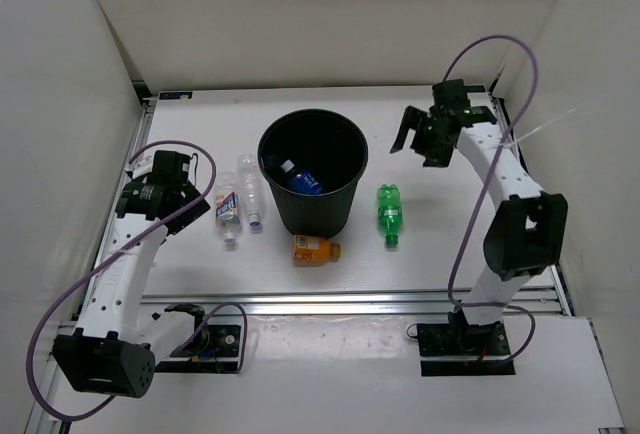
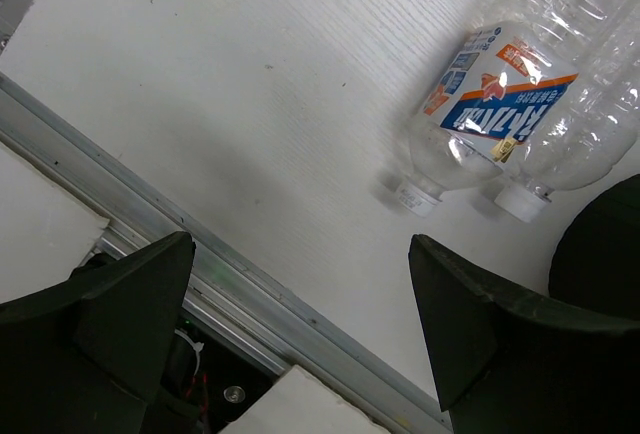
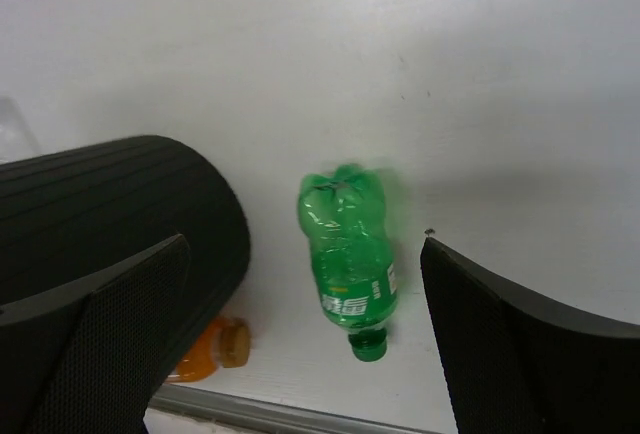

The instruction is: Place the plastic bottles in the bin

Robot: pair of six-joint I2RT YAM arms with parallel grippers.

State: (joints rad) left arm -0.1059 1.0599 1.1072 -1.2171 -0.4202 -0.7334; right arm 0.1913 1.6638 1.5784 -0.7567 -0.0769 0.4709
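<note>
One bottle [image 1: 300, 180] is found inside the bin [image 1: 322, 216], four beside it; left claw [image 1: 195, 199] and right claw [image 1: 418, 149] are held released, presumably ready for pickup.

A labelled bottle [image 2: 490, 119] and a plain bottle [image 2: 590, 104] lie touching on the tabletop [image 2: 250, 84], white caps [image 2: 415, 196] toward the left claw [image 2: 300, 246], its fingers [image 2: 130, 304] spread wide. The bin [image 2: 600, 249] shows at right.
</note>
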